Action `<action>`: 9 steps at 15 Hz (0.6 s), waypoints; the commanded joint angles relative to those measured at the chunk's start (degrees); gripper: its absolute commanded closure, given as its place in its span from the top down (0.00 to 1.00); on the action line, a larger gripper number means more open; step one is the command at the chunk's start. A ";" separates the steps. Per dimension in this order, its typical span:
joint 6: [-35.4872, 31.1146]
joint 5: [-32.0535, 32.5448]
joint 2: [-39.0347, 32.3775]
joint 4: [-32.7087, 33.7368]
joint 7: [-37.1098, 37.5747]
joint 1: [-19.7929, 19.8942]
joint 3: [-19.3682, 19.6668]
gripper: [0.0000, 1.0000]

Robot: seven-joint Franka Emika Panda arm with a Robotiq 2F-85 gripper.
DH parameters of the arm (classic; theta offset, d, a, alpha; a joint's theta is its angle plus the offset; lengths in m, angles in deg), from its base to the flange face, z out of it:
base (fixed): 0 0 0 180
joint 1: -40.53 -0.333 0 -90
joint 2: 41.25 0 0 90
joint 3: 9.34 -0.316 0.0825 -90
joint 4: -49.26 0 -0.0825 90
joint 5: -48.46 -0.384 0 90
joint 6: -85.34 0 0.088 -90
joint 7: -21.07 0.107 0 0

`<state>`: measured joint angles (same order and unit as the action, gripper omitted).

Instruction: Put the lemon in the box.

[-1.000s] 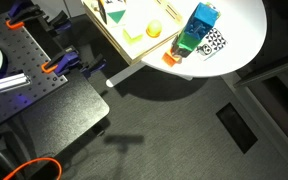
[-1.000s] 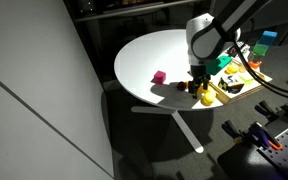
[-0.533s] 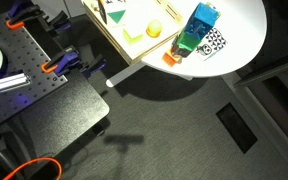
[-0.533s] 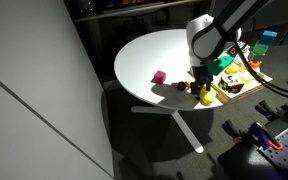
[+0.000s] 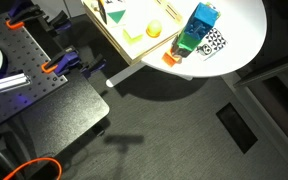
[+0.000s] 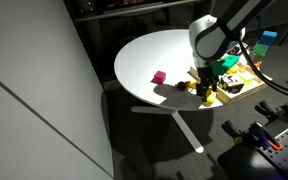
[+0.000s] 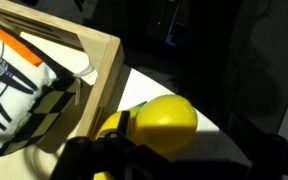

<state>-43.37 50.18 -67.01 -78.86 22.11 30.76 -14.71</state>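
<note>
The lemon (image 7: 165, 124) fills the lower middle of the wrist view, lying on the white table just outside the box's light-wood rim (image 7: 96, 62). My gripper (image 7: 179, 160) is open, its dark fingers low on either side of the lemon, not closed on it. In an exterior view the gripper (image 6: 206, 90) hangs over the table's near edge, right above a yellow fruit (image 6: 210, 98) beside the box (image 6: 240, 82). In an exterior view the box (image 5: 117, 40) holds another yellow fruit (image 5: 154, 29); the arm does not show there.
A tall blue-and-green carton (image 5: 199, 29) stands next to the box, with an orange piece (image 5: 171, 57) and a checkered item (image 5: 215, 42) nearby. A small pink object (image 6: 158, 77) sits on the round white table (image 6: 154, 60). A dark bench with clamps (image 5: 39, 75) lies below.
The gripper has shifted slightly to the right, toward the box, staying open. The fruits and the box have not moved.
</note>
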 commanded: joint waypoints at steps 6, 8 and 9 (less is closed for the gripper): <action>-0.10 3.69 2.92 -4.01 1.74 -0.26 0.82 1.00; -0.76 4.19 2.50 -4.11 1.80 -0.21 0.90 1.00; -0.94 4.19 2.33 -4.05 1.76 -0.18 0.89 1.00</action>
<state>-43.24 52.68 -66.00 -81.56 22.11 30.76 -14.16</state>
